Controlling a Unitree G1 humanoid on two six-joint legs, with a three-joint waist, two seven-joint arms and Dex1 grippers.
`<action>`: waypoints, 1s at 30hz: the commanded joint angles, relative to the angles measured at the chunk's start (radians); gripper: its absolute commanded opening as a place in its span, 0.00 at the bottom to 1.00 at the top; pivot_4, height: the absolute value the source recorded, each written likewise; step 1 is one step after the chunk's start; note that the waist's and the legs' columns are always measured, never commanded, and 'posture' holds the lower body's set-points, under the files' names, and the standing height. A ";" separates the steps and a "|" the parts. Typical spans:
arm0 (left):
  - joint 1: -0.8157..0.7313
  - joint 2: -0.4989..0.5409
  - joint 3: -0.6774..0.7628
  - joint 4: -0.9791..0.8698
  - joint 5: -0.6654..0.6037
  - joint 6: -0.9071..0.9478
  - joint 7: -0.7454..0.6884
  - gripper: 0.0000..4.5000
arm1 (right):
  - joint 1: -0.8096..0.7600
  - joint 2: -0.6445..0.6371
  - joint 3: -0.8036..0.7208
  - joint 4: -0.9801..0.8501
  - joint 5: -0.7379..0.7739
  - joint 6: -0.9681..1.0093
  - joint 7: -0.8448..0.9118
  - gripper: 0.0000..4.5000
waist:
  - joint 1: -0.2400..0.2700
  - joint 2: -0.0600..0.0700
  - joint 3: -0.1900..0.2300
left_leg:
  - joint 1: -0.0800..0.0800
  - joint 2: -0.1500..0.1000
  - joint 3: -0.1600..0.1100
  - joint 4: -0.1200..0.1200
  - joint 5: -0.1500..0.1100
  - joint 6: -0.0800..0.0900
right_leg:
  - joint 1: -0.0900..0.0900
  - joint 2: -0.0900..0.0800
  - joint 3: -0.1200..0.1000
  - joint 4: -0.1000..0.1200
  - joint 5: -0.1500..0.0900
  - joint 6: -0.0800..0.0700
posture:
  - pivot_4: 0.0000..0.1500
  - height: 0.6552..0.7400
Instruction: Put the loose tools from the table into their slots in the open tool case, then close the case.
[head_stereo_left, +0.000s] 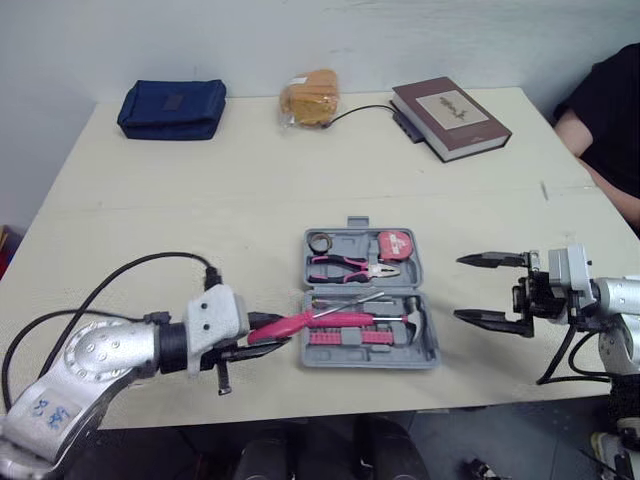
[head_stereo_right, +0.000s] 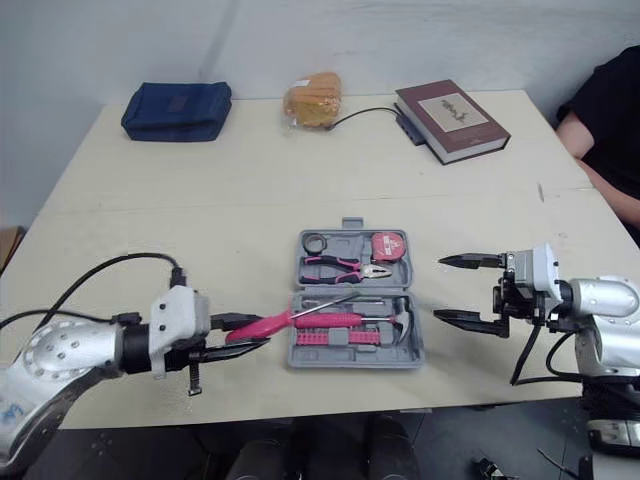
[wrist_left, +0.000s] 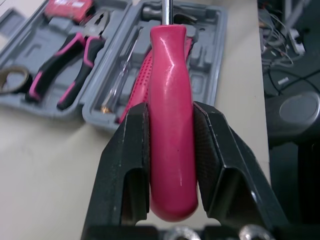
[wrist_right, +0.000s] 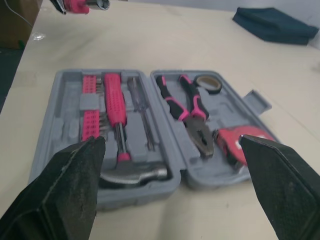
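The grey tool case (head_stereo_left: 432, 352) lies open near the table's front edge. In it sit pink-handled pliers (head_stereo_left: 350, 267), a red tape measure (head_stereo_left: 395, 243), a tape roll (head_stereo_left: 320, 242), a hammer (wrist_right: 120, 130) and a row of pink bits (head_stereo_left: 345, 338). My left gripper (head_stereo_left: 268, 334) is shut on the handle of a pink screwdriver (wrist_left: 170, 125). It holds the tool level at the case's left edge, the shaft reaching over the lower half. My right gripper (head_stereo_left: 459, 288) stands open just right of the case, holding nothing.
Along the table's far edge lie a blue pouch (head_stereo_left: 172, 108), a bagged bread roll (head_stereo_left: 310, 97) and a brown book (head_stereo_left: 450, 118) with a black cable beside it. A person's arm (head_stereo_left: 600, 150) rests at the far right corner.
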 joint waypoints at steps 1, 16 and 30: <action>-0.125 0.015 -0.122 0.019 0.011 0.119 -0.031 0.12 | 0.043 -0.036 -0.052 -0.024 0.011 -0.010 0.024 1.00 | 0.001 0.000 0.000 | 0.000 0.000 0.000 0.000 0.000 0.000 | 0.000 0.001 0.000 0.000 0.000 0.000 | 1.00 1.00; -0.479 -0.211 -0.533 0.181 0.215 0.325 0.009 0.12 | 0.277 -0.011 -0.138 -0.114 0.012 -0.058 -0.034 1.00 | 0.022 -0.002 0.001 | 0.000 0.000 0.001 0.002 0.002 -0.002 | 0.001 0.011 0.009 -0.001 0.001 0.002 | 1.00 1.00; -0.461 -0.258 -0.564 0.161 0.222 0.368 0.006 0.12 | 0.378 -0.002 -0.140 -0.198 0.019 -0.060 -0.076 1.00 | 0.026 -0.002 0.001 | 0.003 0.004 0.001 0.002 0.002 -0.003 | 0.001 0.010 0.010 0.000 0.001 0.001 | 1.00 1.00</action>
